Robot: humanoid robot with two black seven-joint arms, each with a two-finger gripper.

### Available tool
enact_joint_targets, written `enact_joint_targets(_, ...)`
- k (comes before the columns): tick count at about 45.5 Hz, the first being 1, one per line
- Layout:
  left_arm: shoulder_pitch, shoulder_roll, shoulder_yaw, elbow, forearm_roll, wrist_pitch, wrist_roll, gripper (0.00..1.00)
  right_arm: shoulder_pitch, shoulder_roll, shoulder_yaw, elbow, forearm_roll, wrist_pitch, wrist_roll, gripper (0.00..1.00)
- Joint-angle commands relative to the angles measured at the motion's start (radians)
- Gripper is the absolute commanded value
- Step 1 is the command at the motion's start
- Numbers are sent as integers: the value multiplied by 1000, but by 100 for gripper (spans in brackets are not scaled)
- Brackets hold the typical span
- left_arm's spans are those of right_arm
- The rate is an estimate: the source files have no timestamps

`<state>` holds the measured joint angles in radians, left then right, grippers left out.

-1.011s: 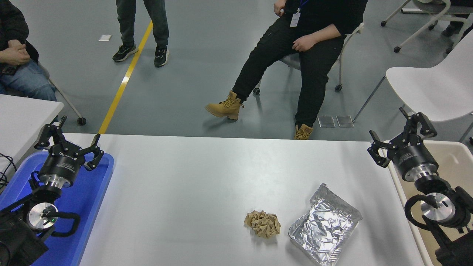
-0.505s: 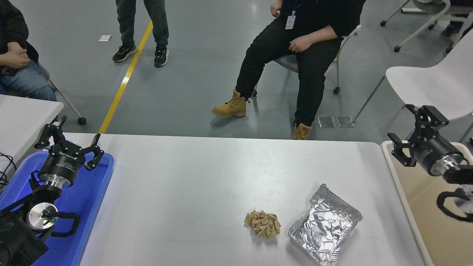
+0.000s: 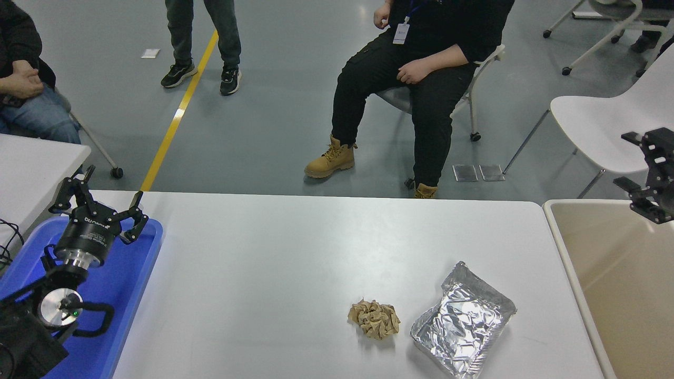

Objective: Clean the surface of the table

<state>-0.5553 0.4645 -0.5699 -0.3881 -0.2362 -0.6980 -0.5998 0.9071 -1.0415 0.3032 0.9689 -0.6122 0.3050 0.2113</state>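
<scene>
Head view shows the table surface [image 3: 295,252] filling the lower middle of the picture. On it lie a crumpled brown paper wad [image 3: 374,318] and, just to its right, a creased foil bag [image 3: 462,319], close together but apart. At the lower left the left gripper [image 3: 100,202] hangs over a blue tray [image 3: 131,273], its fingers [image 3: 138,216] spread wide and holding nothing. At the right edge the right gripper [image 3: 645,166] sits above a beige bin [image 3: 616,273], only partly visible; its 2 fingers stand apart, gripping nothing.
</scene>
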Motion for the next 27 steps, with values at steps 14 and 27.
enact_joint_targets(14,0,-1,-1,0,0,0,0,100,150,58,-174,108,-972,63,244,98)
enact_joint_targets(27,0,-1,-1,0,0,0,0,100,199,170,-317,143,-1144,51,303,98)
